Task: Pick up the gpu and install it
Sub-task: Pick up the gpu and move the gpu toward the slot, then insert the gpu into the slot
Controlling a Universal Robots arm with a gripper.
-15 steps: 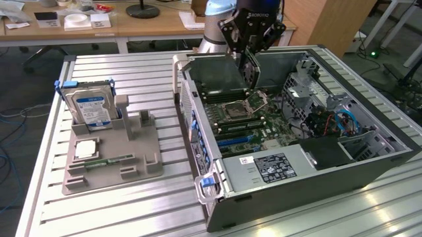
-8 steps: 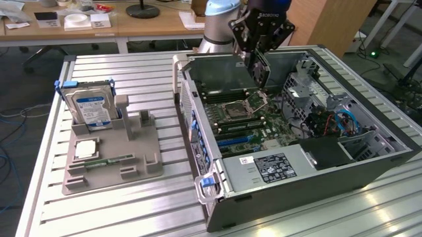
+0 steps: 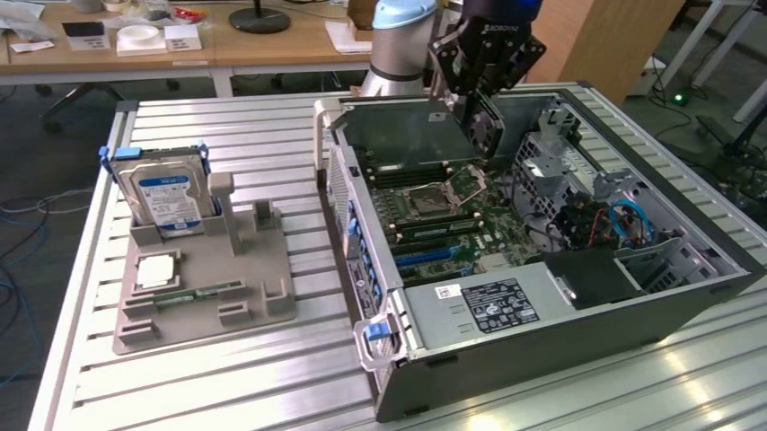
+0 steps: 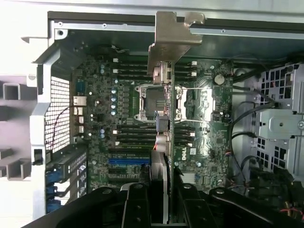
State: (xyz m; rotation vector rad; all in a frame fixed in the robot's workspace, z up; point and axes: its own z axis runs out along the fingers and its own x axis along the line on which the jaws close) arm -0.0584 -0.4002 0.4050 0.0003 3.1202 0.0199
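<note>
1. Arm, 12 o'clock in the exterior view: silver-grey round tube, smooth metal skin.
2. Joint cap on the arm: pale blue, glossy, rounded.
3. Gripper, toward 1 o'clock: black boxy body with small white lettering, unreadable.
4. Outer links: black angular bars, matte.
5. Wrist view: black linkage bars, with round dark pivot pins at the knuckles.

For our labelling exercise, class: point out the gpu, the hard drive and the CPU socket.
gpu (image 4: 168,47): wrist view, on its silver bracket.
hard drive (image 3: 165,193): exterior view, on its blue-white label.
CPU socket (image 3: 429,195): exterior view, on its middle.
</note>
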